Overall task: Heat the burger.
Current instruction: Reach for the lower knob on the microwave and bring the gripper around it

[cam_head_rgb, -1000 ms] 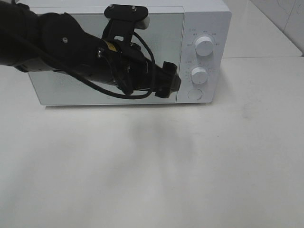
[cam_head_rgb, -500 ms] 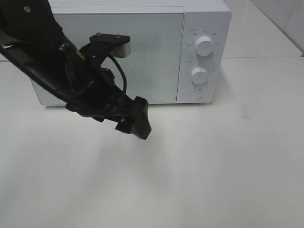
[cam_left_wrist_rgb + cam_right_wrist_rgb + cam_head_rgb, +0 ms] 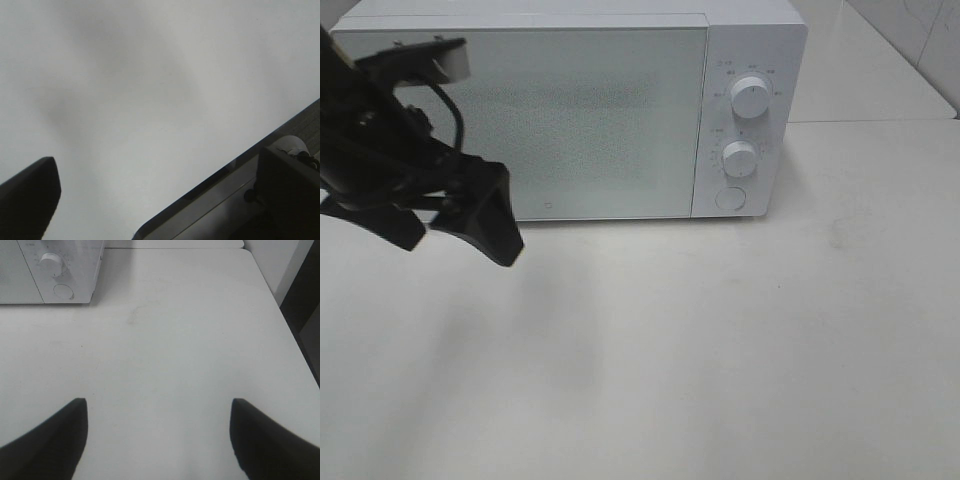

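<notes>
No burger in view, maybe behind shut microwave door (image 3: 580, 120), can't tell. At left, left claw (image 3: 460, 238) wide open, empty, above tabletop (image 3: 720, 340); right claw (image 3: 159, 440) open, empty. Likely soft, light: grip bun sides gently.

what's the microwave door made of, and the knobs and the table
Microwave door: probably glass over fine dotted mesh; the speckled grey panel suggests it. Knobs: likely white plastic, smooth, with a soft sheen. Table: white, matte, smooth; laminate or painted board, can't tell.

faint marks around the microwave (image 3: 570, 110) dials (image 3: 750, 97), too small to read
</notes>
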